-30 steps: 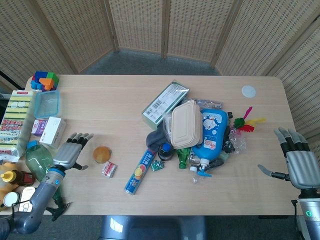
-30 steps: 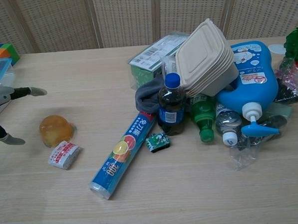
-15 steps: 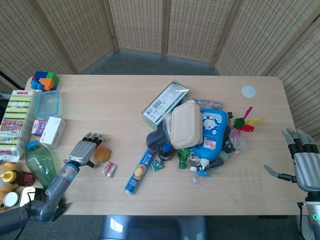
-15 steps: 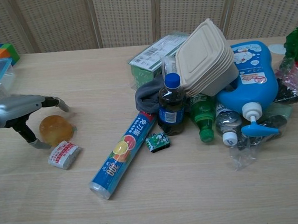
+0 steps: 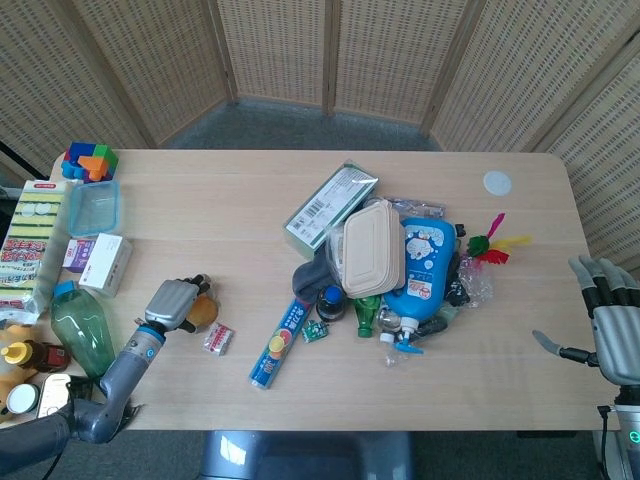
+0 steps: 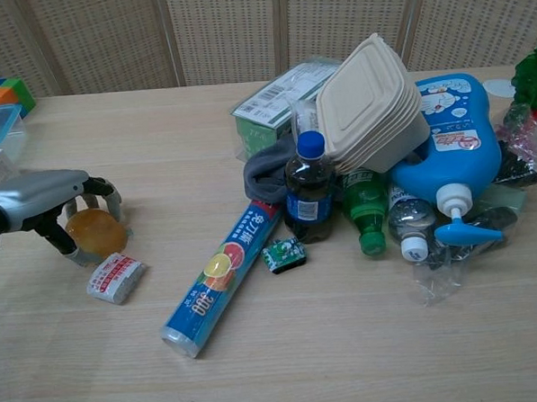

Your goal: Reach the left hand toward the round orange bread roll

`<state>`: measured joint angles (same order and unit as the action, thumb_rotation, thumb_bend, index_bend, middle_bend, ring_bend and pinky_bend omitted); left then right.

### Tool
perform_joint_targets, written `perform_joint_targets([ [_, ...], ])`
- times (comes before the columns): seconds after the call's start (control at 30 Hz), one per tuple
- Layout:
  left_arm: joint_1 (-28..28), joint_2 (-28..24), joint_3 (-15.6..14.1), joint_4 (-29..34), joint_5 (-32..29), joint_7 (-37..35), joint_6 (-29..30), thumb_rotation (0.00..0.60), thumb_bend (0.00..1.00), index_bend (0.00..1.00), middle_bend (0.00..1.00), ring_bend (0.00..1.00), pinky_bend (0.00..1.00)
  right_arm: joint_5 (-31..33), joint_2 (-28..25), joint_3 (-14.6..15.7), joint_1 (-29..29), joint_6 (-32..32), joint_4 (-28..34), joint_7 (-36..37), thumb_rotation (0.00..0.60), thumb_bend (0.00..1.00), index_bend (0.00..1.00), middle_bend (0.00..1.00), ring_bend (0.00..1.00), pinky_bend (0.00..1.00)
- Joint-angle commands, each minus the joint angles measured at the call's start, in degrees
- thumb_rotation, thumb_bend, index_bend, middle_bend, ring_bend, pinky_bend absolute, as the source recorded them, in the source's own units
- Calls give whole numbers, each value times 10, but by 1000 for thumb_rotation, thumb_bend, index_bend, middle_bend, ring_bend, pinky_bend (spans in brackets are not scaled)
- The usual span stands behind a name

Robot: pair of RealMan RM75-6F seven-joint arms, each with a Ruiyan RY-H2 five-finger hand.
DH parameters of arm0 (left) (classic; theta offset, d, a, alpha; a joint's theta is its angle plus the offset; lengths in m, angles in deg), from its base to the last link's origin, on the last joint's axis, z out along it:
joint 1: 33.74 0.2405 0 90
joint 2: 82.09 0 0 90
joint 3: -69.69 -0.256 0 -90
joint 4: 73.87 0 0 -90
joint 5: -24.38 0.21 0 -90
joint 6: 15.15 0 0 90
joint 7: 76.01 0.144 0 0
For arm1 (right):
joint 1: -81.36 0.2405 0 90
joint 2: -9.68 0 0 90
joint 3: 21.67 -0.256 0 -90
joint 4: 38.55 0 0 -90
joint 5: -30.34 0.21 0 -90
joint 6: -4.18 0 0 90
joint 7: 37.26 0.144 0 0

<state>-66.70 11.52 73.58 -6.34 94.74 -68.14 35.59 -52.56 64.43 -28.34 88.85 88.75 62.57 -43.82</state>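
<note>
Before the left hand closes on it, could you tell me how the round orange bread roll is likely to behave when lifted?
The bread roll looks domed and glossy, possibly wrapped in clear film, so it may slip a little. It probably weighs little and squashes under a firm squeeze. The left hand has its fingers curved over and around it, so rolling away seems unlikely.

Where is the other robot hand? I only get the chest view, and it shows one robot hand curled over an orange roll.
Observer: The right robot hand hangs beside the table's right edge, fingers apart, holding nothing.
Operator: What lies to the left of the left robot hand, outside my picture?
Observer: A green plastic bottle lies on its side there, with a white box farther back.
Operator: Seen from above, is the roll covered?
Observer: Mostly. In the head view, only the right side of the bread roll shows past the fingers.
</note>
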Motion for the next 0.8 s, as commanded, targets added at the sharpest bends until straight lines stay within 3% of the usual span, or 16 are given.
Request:
perform_joint_targets([
  [0.03,4,9,1,-10,4,-7,10,600,319,523,284,358,508,0,-1,-1,1,-2,2,-2,349,145,0,0,0,0],
  [0.23,8,29,9,-34,13,-24,29,600,388,628,460,502,665,1,-1,-3,3,-4,4,-5,355,145,0,0,0,0],
  [0.43,6,30,13,-42,21,-40,30,600,425,682,547,554,719,2,-2,-3,3,-4,5,-6,358,146,0,0,0,0],
  [0.63,4,15,23,-30,27,-47,41,600,426,698,571,564,726,2,-2,-4,3,-5,4,-4,355,145,0,0,0,0],
  [0.8,-5,-33,42,27,27,-54,42,600,425,697,570,564,725,1,0,-5,5,-8,1,-2,358,146,0,0,0,0],
])
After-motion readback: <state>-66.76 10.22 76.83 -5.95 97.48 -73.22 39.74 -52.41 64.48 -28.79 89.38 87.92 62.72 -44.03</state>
